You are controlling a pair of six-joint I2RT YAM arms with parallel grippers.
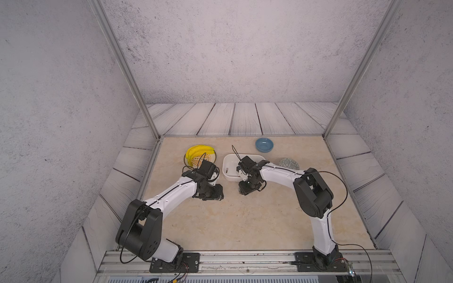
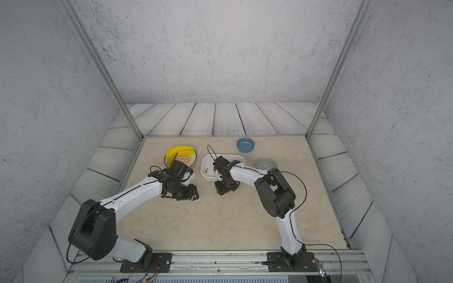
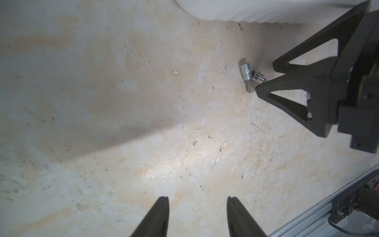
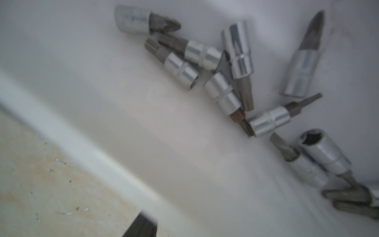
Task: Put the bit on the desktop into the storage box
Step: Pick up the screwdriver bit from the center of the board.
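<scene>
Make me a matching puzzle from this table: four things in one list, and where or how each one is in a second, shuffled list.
Things:
1. blue bowl
2. storage box
3. bananas
4. two loose bits

States:
A. on a patterned plate
B. lying on the desktop at the tips of the right pincer
C. empty
D. holding many silver bits

Pairs: 1-C, 2-D, 3-A, 4-B

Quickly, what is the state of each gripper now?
Left gripper: open, empty.
Right gripper: open, its tips beside the bits on the desktop, gripping nothing.
</scene>
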